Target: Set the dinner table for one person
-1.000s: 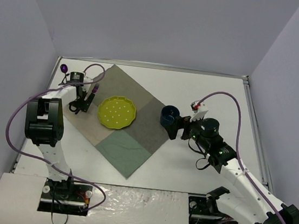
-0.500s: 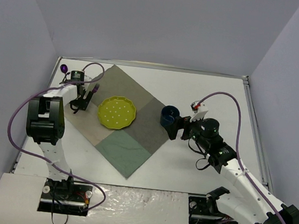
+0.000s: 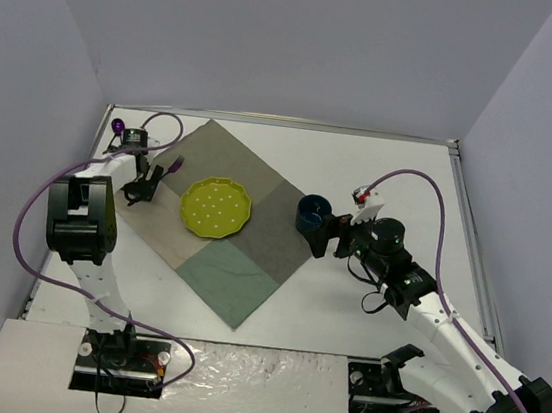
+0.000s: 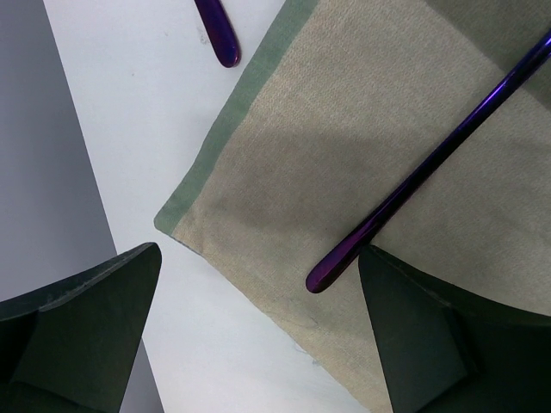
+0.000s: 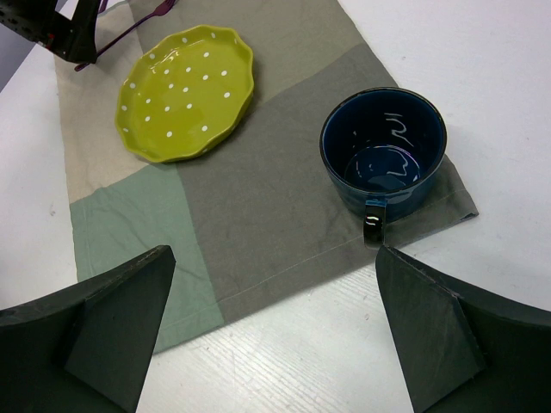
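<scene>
Left wrist: left gripper (image 4: 258,275) wide, empty; fork (image 4: 430,163) handle's end lies just beside one finger. Thin, stiff, likely slippery; pinch across the handle.

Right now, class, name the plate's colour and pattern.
The plate is lime with white dots; clearest in right wrist view.

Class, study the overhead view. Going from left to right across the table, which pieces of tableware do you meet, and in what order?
Purple spoon → purple fork → yellow dotted plate → blue mug.
</scene>
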Controlling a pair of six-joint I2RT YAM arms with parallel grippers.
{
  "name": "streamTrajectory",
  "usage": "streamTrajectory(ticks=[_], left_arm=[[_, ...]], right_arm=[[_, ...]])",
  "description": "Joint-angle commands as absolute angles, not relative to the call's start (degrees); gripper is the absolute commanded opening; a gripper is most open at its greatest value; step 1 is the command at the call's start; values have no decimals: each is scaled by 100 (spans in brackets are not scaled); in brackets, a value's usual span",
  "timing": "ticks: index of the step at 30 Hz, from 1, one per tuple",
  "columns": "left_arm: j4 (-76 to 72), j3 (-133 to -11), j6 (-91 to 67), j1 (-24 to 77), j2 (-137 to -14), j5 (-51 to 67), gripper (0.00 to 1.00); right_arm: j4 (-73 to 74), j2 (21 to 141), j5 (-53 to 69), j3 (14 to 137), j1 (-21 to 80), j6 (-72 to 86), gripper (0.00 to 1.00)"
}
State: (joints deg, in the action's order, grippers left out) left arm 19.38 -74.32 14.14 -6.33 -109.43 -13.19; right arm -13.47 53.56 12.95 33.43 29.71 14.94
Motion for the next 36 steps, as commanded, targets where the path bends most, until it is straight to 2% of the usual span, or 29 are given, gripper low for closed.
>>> streamTrajectory(ticks=[1, 15, 22, 29, 36], left_arm=[[1745, -7734, 1275, -699, -10929, -1437, 97], [1591, -7811, 975, -826, -10627, -1116, 97], [1451, -8080, 155, -1032, -10212, -480, 97], [1435, -8638, -1214, -1302, -10633, -450, 97], [1446, -9405, -1670, -1327, -11360, -299, 91]], right_arm=[[-1736, 5269, 1310, 3384, 3006, 1472, 100], [-1708, 5291, 1327, 3449, 3006, 1503, 100], [-1739, 5446, 1361, 3497, 3006, 1520, 100], [-1717, 5488, 1290, 3502, 3006, 1509, 100], [-1652, 5624, 1292, 3612, 3006, 1507, 100]])
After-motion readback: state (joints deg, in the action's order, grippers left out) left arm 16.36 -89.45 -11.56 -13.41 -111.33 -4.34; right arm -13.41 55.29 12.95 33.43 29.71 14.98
